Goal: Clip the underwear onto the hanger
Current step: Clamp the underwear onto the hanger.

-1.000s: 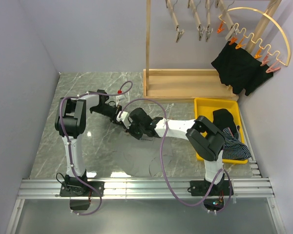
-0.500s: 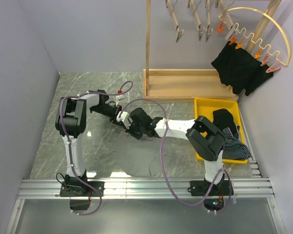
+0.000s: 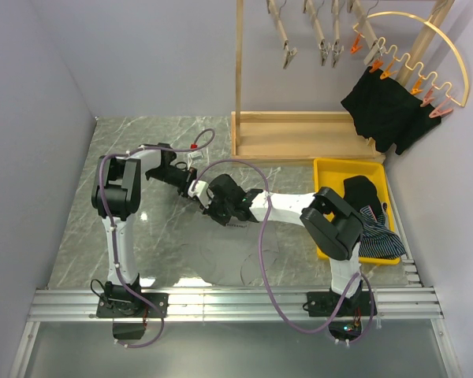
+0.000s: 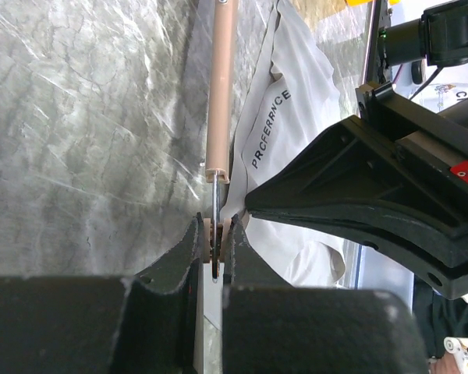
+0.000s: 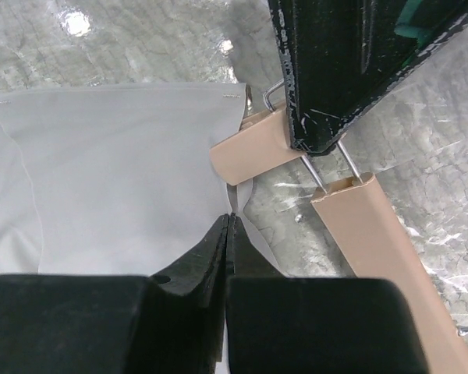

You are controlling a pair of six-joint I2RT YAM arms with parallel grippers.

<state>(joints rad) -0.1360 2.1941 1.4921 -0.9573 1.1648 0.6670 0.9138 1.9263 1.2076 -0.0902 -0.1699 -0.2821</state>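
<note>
Currently the pale grey underwear (image 5: 117, 156) lies spread flat on the desk (image 3: 87, 197). The right gripper (image 5: 228, 226) is closed on the edge of its waistband, with the fabric nipped between the two black fingers. Just ahead of that gripper's tips, touching the same corner of the cloth, sits a wooden clip (image 5: 253, 144) of the hanger (image 4: 220, 93).

The left gripper (image 4: 215, 240) is clamped on this clip, squeezing its tail end between its fingers. From there a thin wire runs forward into the hanger's round wooden bar, which lies on the desk pointing straight away from the left gripper. To the right of the bar in the left wrist view, the underwear shows dark lettering along its band. The right gripper's black body hangs over the cloth there, close beside the left gripper. Whether the clip's mouth bites the fabric cannot be told.

From above, the two grippers meet tip to tip near the middle of the desk, the left arm reaching in from the left and the right arm stretched across from the right. Back along the right arm, past its elbow, a yellow tray (image 3: 327, 177) holds dark and striped garments. Well beyond both grippers stands a wooden rack (image 3: 238, 79) with clip hangers dangling from its top. Farther right of it hangs a black garment (image 3: 386, 106).
</note>
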